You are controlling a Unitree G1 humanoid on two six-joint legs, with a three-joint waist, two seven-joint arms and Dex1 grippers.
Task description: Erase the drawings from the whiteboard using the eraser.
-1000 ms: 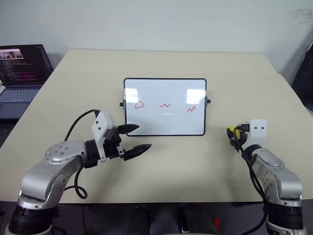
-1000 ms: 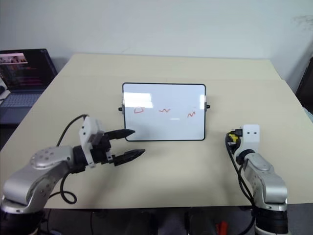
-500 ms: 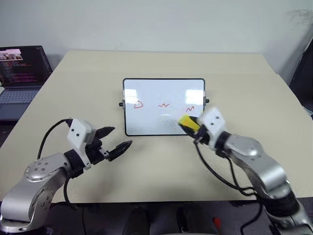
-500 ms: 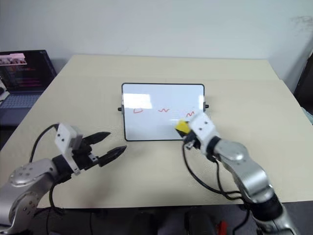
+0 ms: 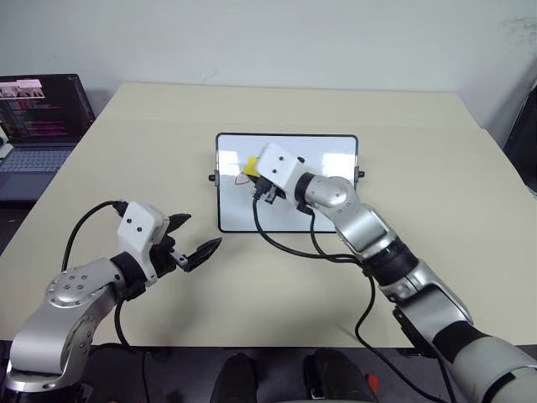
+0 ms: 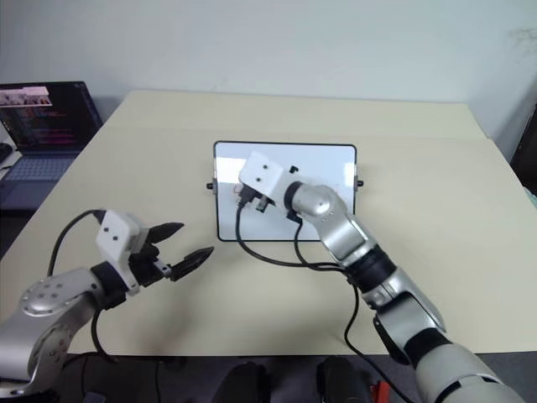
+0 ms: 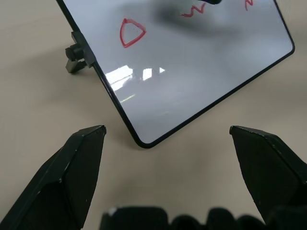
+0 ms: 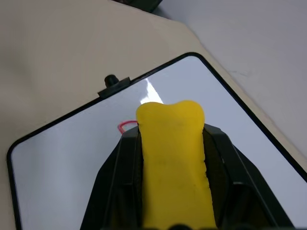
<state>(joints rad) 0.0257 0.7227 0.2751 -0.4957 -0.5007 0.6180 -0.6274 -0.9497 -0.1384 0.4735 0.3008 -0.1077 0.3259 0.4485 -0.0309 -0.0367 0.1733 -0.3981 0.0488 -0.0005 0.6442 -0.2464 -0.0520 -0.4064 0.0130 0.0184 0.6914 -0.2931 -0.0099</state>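
Right wrist view: eraser (image 8: 173, 158) between gripper (image 8: 172, 143) fingers.

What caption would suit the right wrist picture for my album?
Black fingers squeezing a yellow eraser above a whiteboard, beside a red drawing.

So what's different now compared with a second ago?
The right gripper, shut on the eraser throughout, swung from the table's right side across to the whiteboard's left end, by the triangle drawing. The left gripper, open, drew back from the board's lower-left corner. The board, all three drawings and the laptop are unchanged.
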